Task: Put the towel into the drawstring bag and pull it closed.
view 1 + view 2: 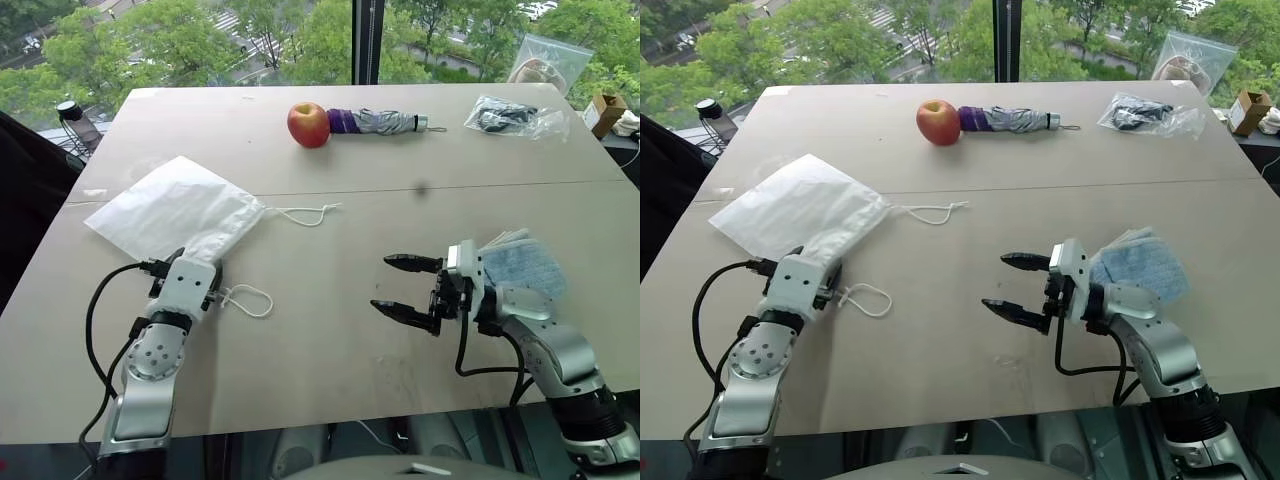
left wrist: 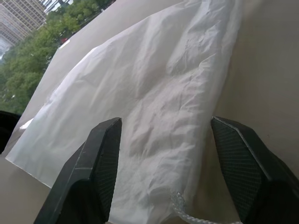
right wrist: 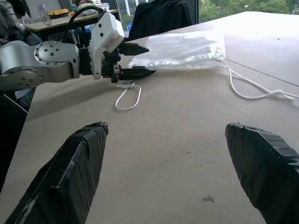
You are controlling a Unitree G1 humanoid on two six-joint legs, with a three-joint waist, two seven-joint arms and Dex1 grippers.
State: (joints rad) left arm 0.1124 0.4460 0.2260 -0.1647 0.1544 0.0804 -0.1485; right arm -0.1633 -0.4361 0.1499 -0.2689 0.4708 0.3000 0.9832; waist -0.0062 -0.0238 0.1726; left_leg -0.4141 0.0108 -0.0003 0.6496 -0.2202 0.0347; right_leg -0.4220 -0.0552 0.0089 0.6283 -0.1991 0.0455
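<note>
Currently L gripper [image 3: 137, 59] open at drawstring bag [image 1: 172, 208] mouth; towel [image 1: 520, 264] apart.

Flat white drawstring bag [image 1: 175, 210] at table's left; blue-grey towel [image 1: 520, 265] right.

Fuzzy cloth towel [image 1: 520, 266], thin crinkled fabric bag [image 1: 175, 210]

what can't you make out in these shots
- Towel: its near part is hidden behind the right arm in the head views.
- Drawstring bag: the left tool covers its mouth corner in the head views, so whether the mouth is open cannot be told; the left wrist view cuts the bag off at its edges.
- Clear bag at the far right: its dark contents are too small to identify.
</note>
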